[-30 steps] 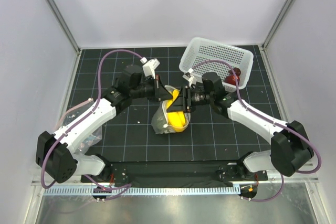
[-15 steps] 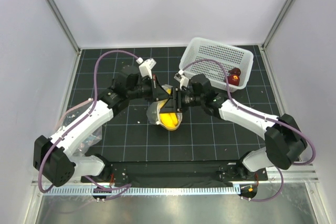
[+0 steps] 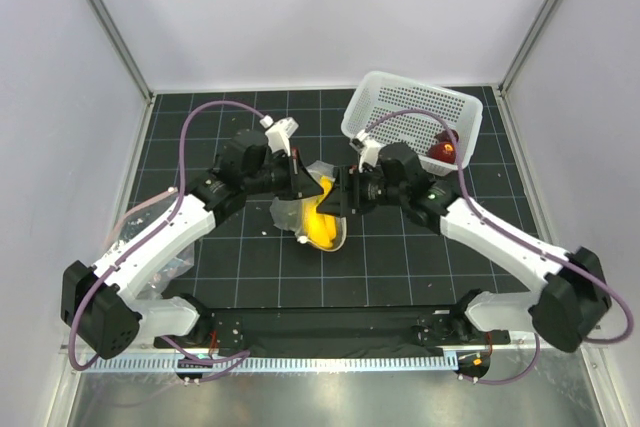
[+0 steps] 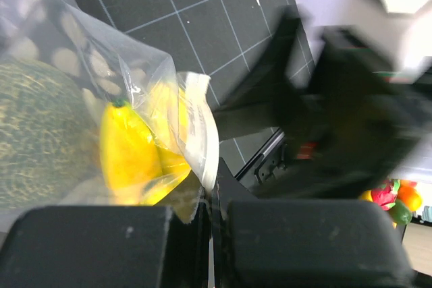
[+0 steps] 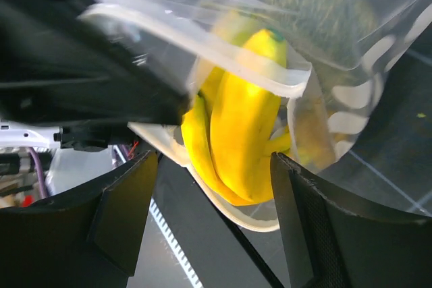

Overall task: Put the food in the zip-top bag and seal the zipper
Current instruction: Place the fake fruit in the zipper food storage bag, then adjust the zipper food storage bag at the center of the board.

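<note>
The left tool is pressed together. It pinches the edge of the zip-top bag, right at the bag's mouth. The pale zipper runs out from the tips of this tool. The banana is inside the bag, just past the tips. The melon is in the bag too, beside the banana and further off to one side of the tool.

The right tool is spread wide. The bag's mouth gapes open, and the banana shows between this tool's two fingers. I cannot tell if those fingers touch the bag.

The two tools face each other, very near, with the bag between them above the table. A red fruit lies in the white basket behind the right tool, well apart from the bag.
</note>
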You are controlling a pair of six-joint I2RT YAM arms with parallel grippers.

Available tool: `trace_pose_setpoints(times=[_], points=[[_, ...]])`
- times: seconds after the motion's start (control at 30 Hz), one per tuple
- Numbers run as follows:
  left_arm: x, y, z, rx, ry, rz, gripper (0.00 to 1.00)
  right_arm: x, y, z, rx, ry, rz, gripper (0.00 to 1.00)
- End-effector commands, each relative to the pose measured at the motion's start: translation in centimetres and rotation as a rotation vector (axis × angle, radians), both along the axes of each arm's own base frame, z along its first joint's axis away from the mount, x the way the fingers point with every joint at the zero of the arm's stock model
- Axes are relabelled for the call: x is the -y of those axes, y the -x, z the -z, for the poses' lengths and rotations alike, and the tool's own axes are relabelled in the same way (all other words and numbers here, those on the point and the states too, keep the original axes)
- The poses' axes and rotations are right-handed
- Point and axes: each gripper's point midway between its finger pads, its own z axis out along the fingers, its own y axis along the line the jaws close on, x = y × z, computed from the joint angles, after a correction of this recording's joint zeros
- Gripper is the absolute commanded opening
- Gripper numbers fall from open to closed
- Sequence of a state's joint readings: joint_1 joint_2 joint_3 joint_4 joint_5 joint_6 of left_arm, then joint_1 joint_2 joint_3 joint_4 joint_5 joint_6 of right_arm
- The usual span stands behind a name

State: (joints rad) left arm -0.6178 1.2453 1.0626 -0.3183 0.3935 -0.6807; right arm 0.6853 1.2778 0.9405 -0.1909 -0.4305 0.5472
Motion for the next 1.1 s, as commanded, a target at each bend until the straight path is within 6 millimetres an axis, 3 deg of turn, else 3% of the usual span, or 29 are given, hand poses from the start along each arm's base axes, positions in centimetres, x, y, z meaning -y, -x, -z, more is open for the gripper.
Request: trace_pose_setpoints(times=[0.0, 0.17, 0.27, 0.53, 0.57, 0.67, 0.77, 0.87, 0.9, 0.97, 1.03, 1.07], points=[[0.3, -0.6, -2.6, 0.047, 0.044, -0.015, 0.00, 1.8, -0.4, -3.0, 0.122, 0.031, 0.061, 0.74], [-0.3, -1.3, -2.3, 0.034, 0.037, -0.050, 0.00, 3.5, -0.9, -3.3, 0.158, 0.092, 0.125, 0.62], [-1.1, -1.6, -2.6, 0.047, 0.041, -0.091, 0.00, 4.3, -1.1, -2.3, 0.156, 0.166, 0.155, 0.55], [-2.3, -1.7, -3.4, 0.069, 0.047, -0.137, 0.00, 3.0, -1.6, 1.0, 0.175, 0.318, 0.198, 0.53], [-2.5, -1.8, -3.6, 0.072, 0.048, -0.143, 0.00, 2.5, -1.6, 2.3, 0.157, 0.351, 0.196, 0.52], [-2.6, -1.9, -3.6, 0.071, 0.046, -0.147, 0.00, 2.4, -2.2, 4.3, 0.135, 0.407, 0.228, 0.49], [-2.6, -1.8, -3.7, 0.070, 0.049, -0.145, 0.00, 2.3, -2.7, 4.8, 0.132, 0.415, 0.246, 0.41], [-2.7, -1.8, -3.8, 0.072, 0.051, -0.149, 0.00, 1.8, -2.2, 4.2, 0.124, 0.388, 0.220, 0.22], [-2.7, -1.8, -3.8, 0.071, 0.051, -0.151, 0.00, 1.5, -2.0, 3.4, 0.130, 0.359, 0.208, 0.05], [-2.6, -1.9, -4.0, 0.070, 0.055, -0.152, 0.00, 1.8, -1.9, 2.1, 0.135, 0.352, 0.219, 0.01], [-2.5, -2.2, -3.6, 0.044, 0.041, -0.161, 0.00, 2.1, -2.3, -1.5, 0.186, 0.315, 0.248, 0.01], [-2.3, -2.3, -4.3, 0.045, 0.045, -0.156, 0.00, 2.7, -2.2, -2.1, 0.189, 0.338, 0.261, 0.01]])
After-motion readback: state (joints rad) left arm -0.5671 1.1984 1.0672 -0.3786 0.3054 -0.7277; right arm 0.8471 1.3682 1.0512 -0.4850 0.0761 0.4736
